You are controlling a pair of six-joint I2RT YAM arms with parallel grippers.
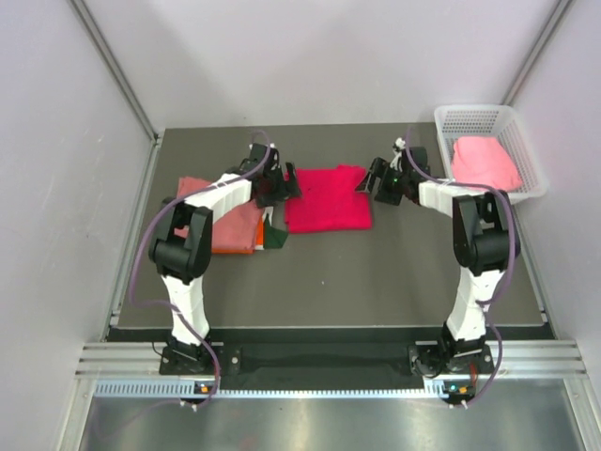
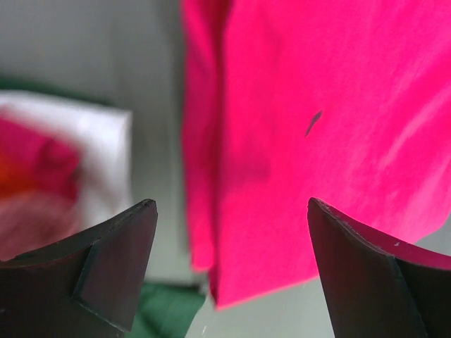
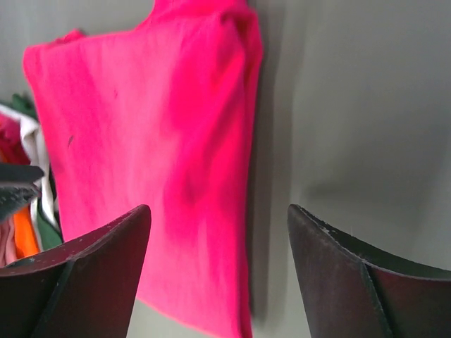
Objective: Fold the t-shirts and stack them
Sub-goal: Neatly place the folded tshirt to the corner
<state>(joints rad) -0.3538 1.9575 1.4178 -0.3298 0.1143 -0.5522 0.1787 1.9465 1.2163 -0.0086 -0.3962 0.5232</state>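
1. Your central t-shirt (image 1: pixel 328 199) lies on the desk (image 1: pixel 376 277), toward the far edge.
2. The pile of t-shirts (image 1: pixel 228 228) lies left of it, near the left edge.
3. The basket (image 1: pixel 488 116) stands at the far right corner, with a bundled t-shirt (image 1: pixel 484 162) in it.

A robot lab cell: plain grey walls (image 1: pixel 56 141), aluminium framing (image 1: pixel 310 360), dark table (image 1: pixel 376 277).

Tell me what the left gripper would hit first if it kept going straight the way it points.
Most likely the crimson-pink t-shirt. The left gripper, jaws open, points at the shirt's left edge where it lies on the table, and nothing shows in between. How far off the cloth is cannot be judged.
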